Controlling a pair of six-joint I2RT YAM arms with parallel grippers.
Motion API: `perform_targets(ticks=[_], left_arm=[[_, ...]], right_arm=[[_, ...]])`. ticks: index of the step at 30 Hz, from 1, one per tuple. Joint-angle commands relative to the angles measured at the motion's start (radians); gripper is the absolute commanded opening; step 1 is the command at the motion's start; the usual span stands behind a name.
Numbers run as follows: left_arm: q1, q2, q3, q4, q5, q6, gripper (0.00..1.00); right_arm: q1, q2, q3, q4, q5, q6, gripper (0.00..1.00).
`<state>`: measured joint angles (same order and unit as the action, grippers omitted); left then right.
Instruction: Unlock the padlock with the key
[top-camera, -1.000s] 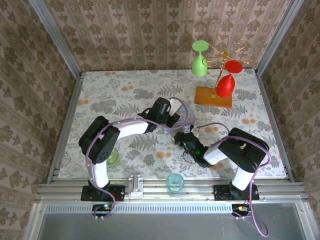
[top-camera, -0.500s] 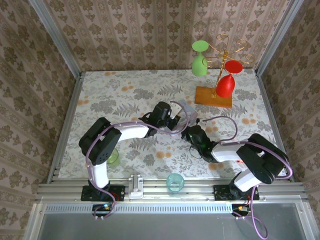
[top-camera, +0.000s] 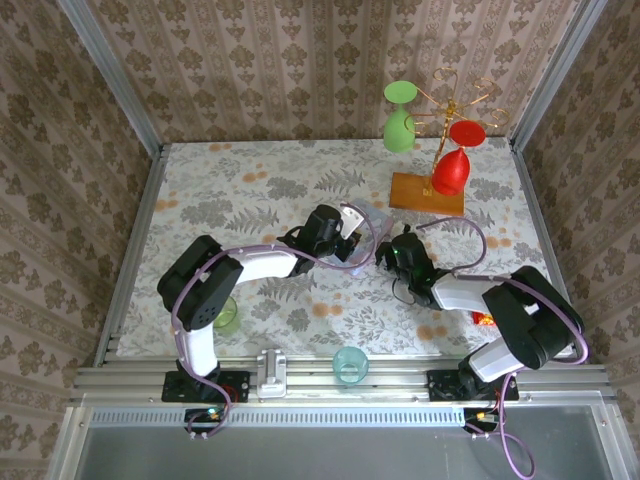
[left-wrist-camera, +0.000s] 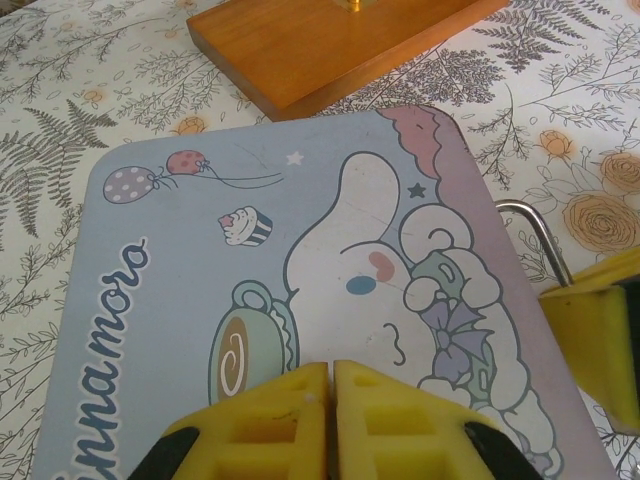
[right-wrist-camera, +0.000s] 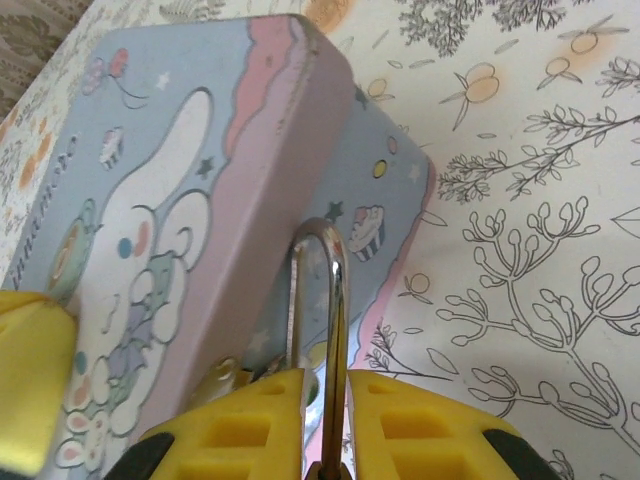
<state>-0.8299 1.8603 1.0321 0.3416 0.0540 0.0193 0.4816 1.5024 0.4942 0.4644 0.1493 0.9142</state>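
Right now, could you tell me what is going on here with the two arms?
The right gripper is closed on the thin silver shackle of the small padlock at the side of the pale blue cartoon tin box. The left gripper is shut, poised over the tin's lid.

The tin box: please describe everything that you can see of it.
The tin box is a flat rectangle with rounded corners, apparently metal. Its pale blue lid shows a white cartoon dog, balloons, a cupcake and lettering, with a pink scalloped border. It lies on the floral cloth, near a wooden base. The shut left gripper is over the middle of its lid. The padlock, clamped by the right gripper, stands at its side wall.
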Motion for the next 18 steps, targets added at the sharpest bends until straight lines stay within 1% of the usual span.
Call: perform_targets(ticks=[1, 6, 10, 13, 16, 18], left_arm=[[0.014, 0.05, -0.075, -0.283, -0.046, 0.0, 0.09], [0.016, 0.047, -0.08, -0.274, -0.042, -0.008, 0.09], [0.023, 0.04, -0.082, -0.274, -0.041, -0.015, 0.09], [0.025, 0.042, -0.093, -0.26, -0.038, -0.018, 0.09], [0.028, 0.043, -0.097, -0.25, -0.035, -0.025, 0.09], [0.026, 0.045, -0.098, -0.247, -0.036, -0.027, 0.08]], right_arm=[[-0.07, 0.003, -0.002, 0.021, -0.12, -0.049, 0.0], [-0.105, -0.051, -0.003, -0.002, -0.202, -0.099, 0.0], [-0.128, -0.095, -0.013, -0.026, -0.23, -0.104, 0.0], [-0.154, -0.103, -0.029, 0.046, -0.236, -0.062, 0.0], [-0.154, -0.067, 0.002, 0.062, -0.244, -0.048, 0.0], [-0.155, -0.032, -0.043, 0.187, -0.209, 0.023, 0.0]])
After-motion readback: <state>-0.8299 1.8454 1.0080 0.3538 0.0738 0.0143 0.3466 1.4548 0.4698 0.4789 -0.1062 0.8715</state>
